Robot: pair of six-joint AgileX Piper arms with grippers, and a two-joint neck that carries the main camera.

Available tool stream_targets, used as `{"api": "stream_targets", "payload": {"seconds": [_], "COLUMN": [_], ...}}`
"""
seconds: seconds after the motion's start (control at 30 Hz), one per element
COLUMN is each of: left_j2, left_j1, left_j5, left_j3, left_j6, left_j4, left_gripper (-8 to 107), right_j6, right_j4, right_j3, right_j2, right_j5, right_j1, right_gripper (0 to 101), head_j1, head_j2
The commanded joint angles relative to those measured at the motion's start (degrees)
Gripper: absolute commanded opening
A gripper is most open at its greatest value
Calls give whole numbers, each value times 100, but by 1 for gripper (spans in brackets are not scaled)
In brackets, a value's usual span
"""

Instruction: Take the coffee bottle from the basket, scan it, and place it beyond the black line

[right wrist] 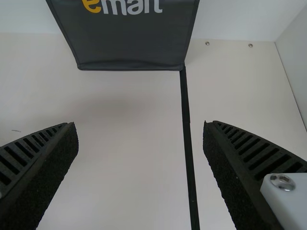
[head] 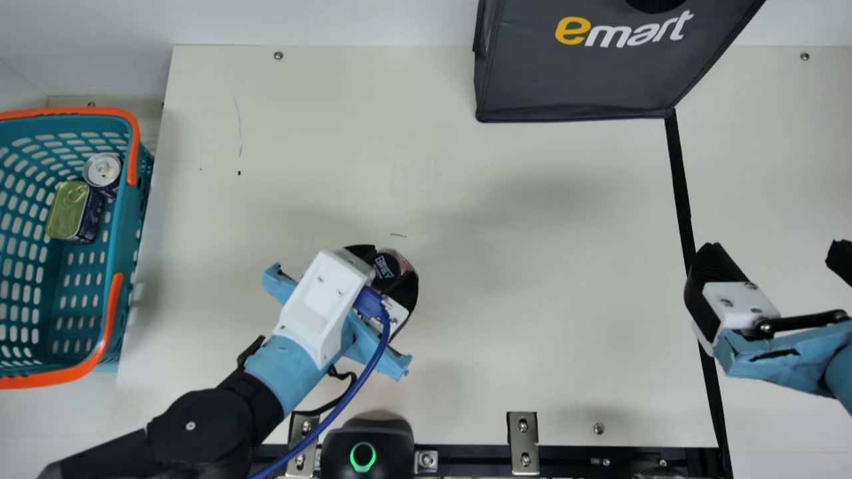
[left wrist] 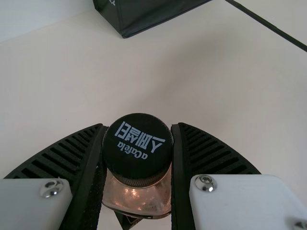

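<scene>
"Black ribbed fingers of the left gripper (left wrist: 139, 125) are closed on the coffee bottle (left wrist: 137, 151), between basket (head: 123, 229) and black line (head: 680, 186). Removal: complete."

"And the scan?"

"Undetermined. The green-ringed device (head: 366, 446) by the desk's (head: 532, 319) edge, presumably the scanner, stands apart from the bottle; from here, I cannot confirm a reading."

"What remains, then?"

"Placement beyond the line, possibly after scanning. The right gripper (right wrist: 139, 125), fingers spread and holding nothing, is beside that line."

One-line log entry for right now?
Left gripper: shut on coffee bottle; right gripper: open, empty; bottle: out of basket, short of black line
</scene>
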Motion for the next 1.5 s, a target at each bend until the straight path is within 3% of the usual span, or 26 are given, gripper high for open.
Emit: {"api": "stream_targets", "payload": {"seconds": [0.0,0.4,0.87,1.13,1.47], "left_j2": [-18,-214,-338,-470,-845], "left_j1": [40,523,980,1019,1136], "left_j5": [-40,-688,-1503,-1539,-1154], "left_j3": [6,24,47,30,-106], "left_j6": [67,1243,3376,4632,6388], "left_j4": [3,-502,-1970,-3046,-4680], "left_gripper": [10,10,10,10,10], "right_j6": [0,0,0,0,0], "right_j4": [0,0,0,0,0], "right_j3": [0,0,0,0,0], "right_j2": [0,0,0,0,0], "right_j5": [0,0,0,0,0], "right_j1": [0,0,0,0,0], "right_gripper": [91,91,91,91,91], "head_j1": [-157,-157,-157,-157,-157], "head_j2": [9,9,9,9,9]}}
